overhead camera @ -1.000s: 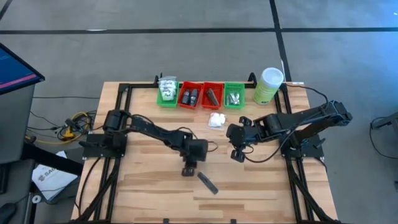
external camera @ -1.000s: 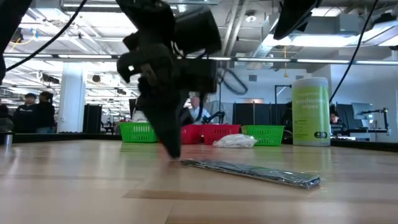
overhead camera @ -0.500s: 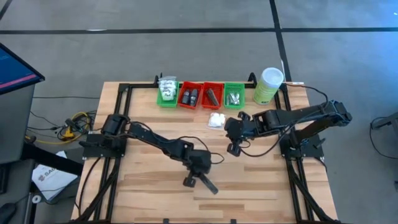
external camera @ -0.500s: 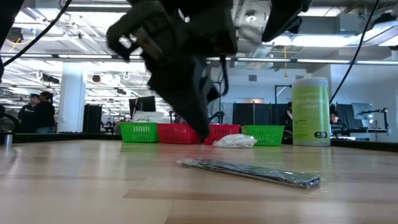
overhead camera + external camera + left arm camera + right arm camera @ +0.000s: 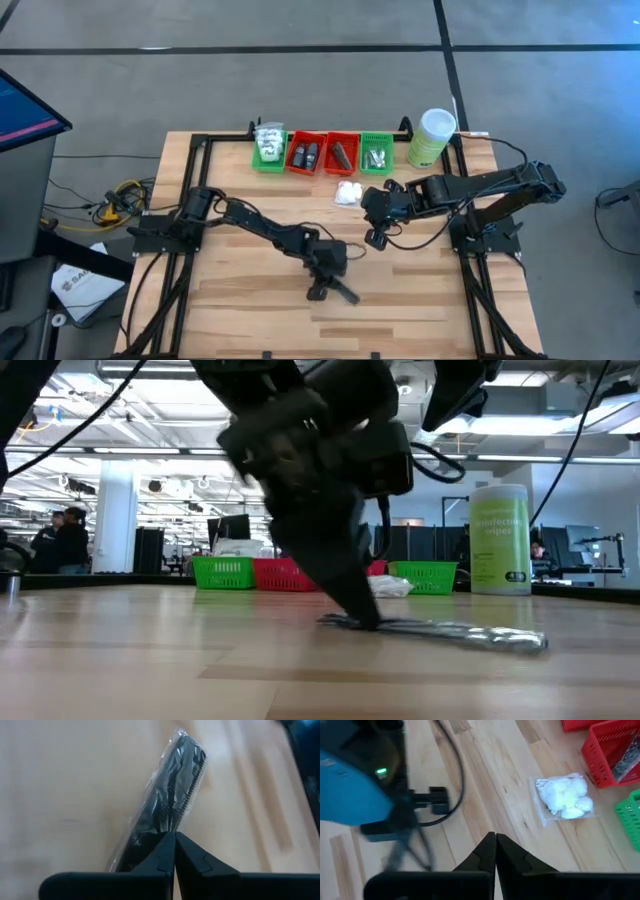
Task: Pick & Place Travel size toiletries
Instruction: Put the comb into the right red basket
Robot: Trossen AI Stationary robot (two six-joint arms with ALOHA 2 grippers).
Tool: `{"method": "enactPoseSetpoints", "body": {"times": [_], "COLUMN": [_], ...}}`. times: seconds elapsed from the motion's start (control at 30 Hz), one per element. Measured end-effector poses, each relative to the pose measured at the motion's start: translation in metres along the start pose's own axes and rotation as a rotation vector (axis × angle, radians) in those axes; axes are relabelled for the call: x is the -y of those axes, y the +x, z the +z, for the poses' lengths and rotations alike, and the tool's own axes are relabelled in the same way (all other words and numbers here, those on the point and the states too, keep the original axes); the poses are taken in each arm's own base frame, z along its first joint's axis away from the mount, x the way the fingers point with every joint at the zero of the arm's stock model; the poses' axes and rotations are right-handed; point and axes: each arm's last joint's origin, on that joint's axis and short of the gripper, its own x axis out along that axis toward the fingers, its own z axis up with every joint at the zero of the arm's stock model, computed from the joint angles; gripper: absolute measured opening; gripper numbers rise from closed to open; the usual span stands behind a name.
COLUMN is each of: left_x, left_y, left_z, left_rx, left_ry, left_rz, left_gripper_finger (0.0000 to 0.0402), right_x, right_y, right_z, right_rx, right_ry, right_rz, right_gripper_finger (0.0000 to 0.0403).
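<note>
With its fingers pressed together, the left tool touches the dark grey, plastic-wrapped flat bar lying on the wooden counter; it likely must spread before grasping.

Wood table: 4 trays, canister, white packet, wrapped comb

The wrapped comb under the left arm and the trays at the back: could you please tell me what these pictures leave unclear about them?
- Wrapped comb: its near end is hidden behind the left gripper's shut fingers in the left wrist view; whether they touch it is unclear.
- Tray contents: too small in the high view.
- White packet: partly hidden by the left arm in the low view.
</note>
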Motion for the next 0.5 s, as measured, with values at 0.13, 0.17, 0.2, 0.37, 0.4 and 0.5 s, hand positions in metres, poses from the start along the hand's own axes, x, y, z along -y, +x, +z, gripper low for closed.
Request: {"method": "enactPoseSetpoints", "body": {"times": [0.13,0.17,0.2,0.37,0.4,0.5], "left_x": [-0.021,-0.027,-0.033,-0.059,-0.060,-0.057], "left_y": [-0.007,-0.008,-0.010,-0.020,-0.023,-0.034], "left_z": [0.004,0.005,0.006,0.011,0.013,0.020], "left_rx": [0.087,0.123,0.160,0.281,0.296,0.350], "left_ry": [-0.181,-0.238,-0.296,-0.529,-0.538,-0.500], "left_rz": [0.062,0.077,0.095,0.172,0.172,0.166], "left_gripper_finger": [0.0000,0.0000,0.0000,0.0000,0.0000,0.0000], "right_x": [0.000,0.000,0.000,0.001,0.001,0.001], "right_y": [0.000,0.000,0.000,0.000,0.000,0.000], "right_z": [0.000,0.000,-0.001,-0.002,-0.002,-0.002], "right_rx": [-0.002,-0.003,-0.006,-0.024,-0.023,-0.023], "right_ry": [0.010,0.011,0.017,0.029,0.030,0.030], "right_rz": [0.000,-0.001,-0.003,-0.013,-0.012,-0.013], "right_gripper_finger": [0.0001,0.0001,0.0001,0.0001,0.0001,0.0001]}}
